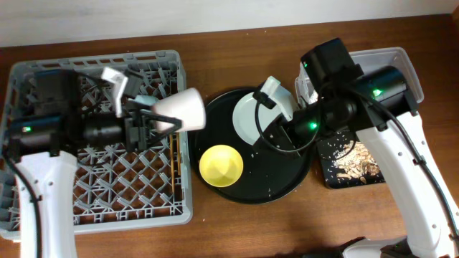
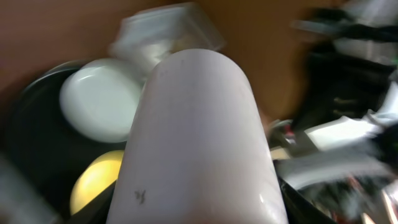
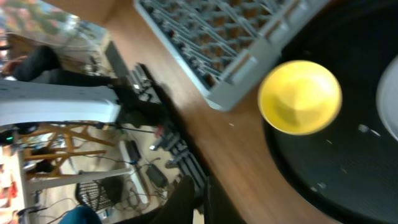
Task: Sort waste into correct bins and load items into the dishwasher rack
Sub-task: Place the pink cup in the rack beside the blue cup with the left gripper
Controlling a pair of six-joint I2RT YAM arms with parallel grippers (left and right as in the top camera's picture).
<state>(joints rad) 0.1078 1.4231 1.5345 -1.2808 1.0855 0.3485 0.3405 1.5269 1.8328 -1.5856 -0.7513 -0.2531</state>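
Observation:
My left gripper [image 1: 161, 118] is shut on a pale pink cup [image 1: 183, 111], held on its side over the right edge of the grey dishwasher rack [image 1: 43, 215]. The cup fills the left wrist view [image 2: 199, 137]. My right gripper [image 1: 267, 100] hovers over the white-green plate [image 1: 247, 122]; its dark fingers [image 3: 208, 199] look pressed together and empty. The yellow bowl [image 1: 221, 165] sits beside the plate, and also shows in the right wrist view [image 3: 300, 98]. Napkin and wrapper are out of view.
Bowl and plate rest on a large round black tray [image 1: 287, 179]. A shallow black tray [image 1: 326, 175] with beige scraps lies at the right, and a clear tub [image 1: 398, 57] behind it sits partly under the right arm. A pale object [image 1: 118, 79] lies in the rack.

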